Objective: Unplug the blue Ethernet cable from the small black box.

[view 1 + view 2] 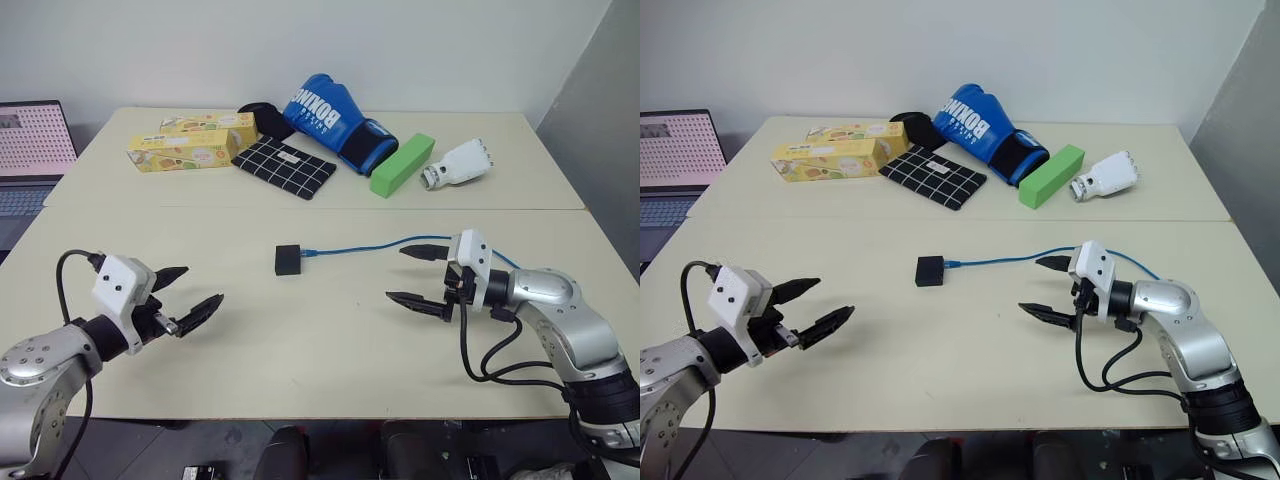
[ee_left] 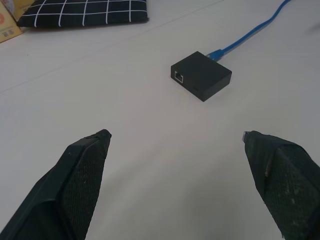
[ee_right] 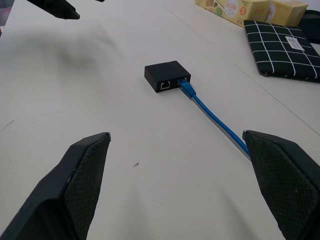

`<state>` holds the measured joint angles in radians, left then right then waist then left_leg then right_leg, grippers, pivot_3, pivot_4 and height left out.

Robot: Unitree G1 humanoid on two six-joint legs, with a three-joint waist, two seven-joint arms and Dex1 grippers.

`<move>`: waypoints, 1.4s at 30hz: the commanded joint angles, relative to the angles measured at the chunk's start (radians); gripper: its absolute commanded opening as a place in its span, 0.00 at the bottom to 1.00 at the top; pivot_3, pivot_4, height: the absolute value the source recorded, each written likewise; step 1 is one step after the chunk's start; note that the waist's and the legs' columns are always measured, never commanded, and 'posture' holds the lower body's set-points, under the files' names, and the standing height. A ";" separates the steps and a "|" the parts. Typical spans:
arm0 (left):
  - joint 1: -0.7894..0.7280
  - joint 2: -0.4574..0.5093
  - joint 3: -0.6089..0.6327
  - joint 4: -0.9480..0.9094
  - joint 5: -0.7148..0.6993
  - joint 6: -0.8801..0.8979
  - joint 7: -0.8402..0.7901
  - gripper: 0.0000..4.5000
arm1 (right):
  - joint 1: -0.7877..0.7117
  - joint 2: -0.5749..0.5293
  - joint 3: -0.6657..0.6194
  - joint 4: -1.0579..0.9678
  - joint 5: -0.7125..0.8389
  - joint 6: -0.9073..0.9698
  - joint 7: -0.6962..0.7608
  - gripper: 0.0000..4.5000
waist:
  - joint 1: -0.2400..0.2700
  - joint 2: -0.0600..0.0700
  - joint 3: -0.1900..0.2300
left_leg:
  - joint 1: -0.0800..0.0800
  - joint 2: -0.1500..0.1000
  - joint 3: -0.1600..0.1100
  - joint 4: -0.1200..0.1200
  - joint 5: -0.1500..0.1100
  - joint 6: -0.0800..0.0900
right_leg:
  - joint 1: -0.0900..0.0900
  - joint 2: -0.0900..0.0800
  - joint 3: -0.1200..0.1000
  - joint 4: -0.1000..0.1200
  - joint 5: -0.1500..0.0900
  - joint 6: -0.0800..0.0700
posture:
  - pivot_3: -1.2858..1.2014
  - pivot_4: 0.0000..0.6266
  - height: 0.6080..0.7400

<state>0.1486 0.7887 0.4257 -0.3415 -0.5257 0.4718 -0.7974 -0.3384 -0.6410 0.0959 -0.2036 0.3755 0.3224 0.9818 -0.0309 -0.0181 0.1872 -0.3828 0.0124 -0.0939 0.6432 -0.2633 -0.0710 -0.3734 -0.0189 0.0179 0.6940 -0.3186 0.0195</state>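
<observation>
The job has not started yet: the blue cable (image 1: 370,245) is plugged into the little black box (image 1: 288,259). The box sits on the table (image 1: 300,350) between the two claws, well apart from both. The left claw (image 1: 185,295) and right claw (image 1: 418,275) both have their fingers wide apart, holding nothing. Next, one claw should hold the box while the other pulls the plug. Nothing blocks the way; the checked cloth (image 1: 285,167) and boxing glove (image 1: 330,118) lie far behind.
</observation>
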 commanded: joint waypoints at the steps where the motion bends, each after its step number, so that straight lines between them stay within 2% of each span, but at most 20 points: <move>1: 0.000 0.019 0.021 -0.006 -0.007 -0.020 -0.034 1.00 | -0.015 -0.010 -0.029 -0.046 0.019 0.007 0.004 1.00 | 0.000 0.000 0.000 | 0.000 0.000 0.000 0.000 0.000 0.000 | 0.000 0.000 0.000 0.000 0.000 0.000 | 0.52 0.24 1.00; 17: 0.008 0.003 0.024 -0.062 -0.045 0.027 -0.023 1.00 | -0.021 0.001 -0.019 -0.042 0.007 0.026 -0.001 1.00 | 0.000 0.000 0.000 | 0.000 0.000 0.000 0.000 0.000 0.000 | 0.000 0.000 0.000 0.000 0.000 0.000 | 0.52 0.24 1.00; 23: 0.018 0.013 -0.001 -0.041 -0.028 -0.019 -0.089 1.00 | -0.095 0.078 0.055 0.062 -0.058 -0.018 -0.019 1.00 | -0.002 0.000 0.000 | 0.000 0.000 0.000 0.000 0.000 0.000 | 0.000 0.000 0.000 0.000 0.000 0.000 | 0.52 0.24 1.00; 30: 0.017 0.061 -0.015 0.003 -0.010 -0.050 -0.184 1.00 | -0.253 0.261 0.182 0.307 -0.194 -0.091 -0.073 1.00 | -0.003 0.001 0.001 | 0.000 0.000 0.001 0.000 0.000 0.000 | -0.001 0.001 0.000 0.001 0.000 0.000 | 0.52 0.24 1.00; 35: 0.037 0.108 -0.010 -0.009 -0.037 -0.015 -0.262 1.00 | -0.475 0.391 0.258 0.720 -0.316 -0.245 -0.065 1.00 | -0.006 0.001 0.001 | 0.000 0.000 0.002 0.000 0.000 0.000 | -0.002 0.001 0.000 0.001 0.000 0.000 | 0.52 0.24 1.00; 42: 0.053 0.107 0.053 -0.001 -0.080 0.029 -0.261 1.00 | -0.676 0.515 0.283 1.132 -0.412 -0.401 -0.069 1.00 | -0.010 0.001 0.001 | -0.002 0.000 0.002 -0.001 0.000 0.000 | -0.005 0.000 0.001 0.002 0.000 -0.001 | 0.52 0.24 1.00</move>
<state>0.1953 0.8876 0.4088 -0.3253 -0.5593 0.4769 -1.0586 -0.9349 -0.1601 0.3795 0.8127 0.0025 -0.0093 0.9232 -0.0408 -0.0173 0.1880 -0.3848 0.0126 -0.0904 0.6420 -0.2633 -0.0711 -0.3790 -0.0185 0.0195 0.6962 -0.3186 0.0188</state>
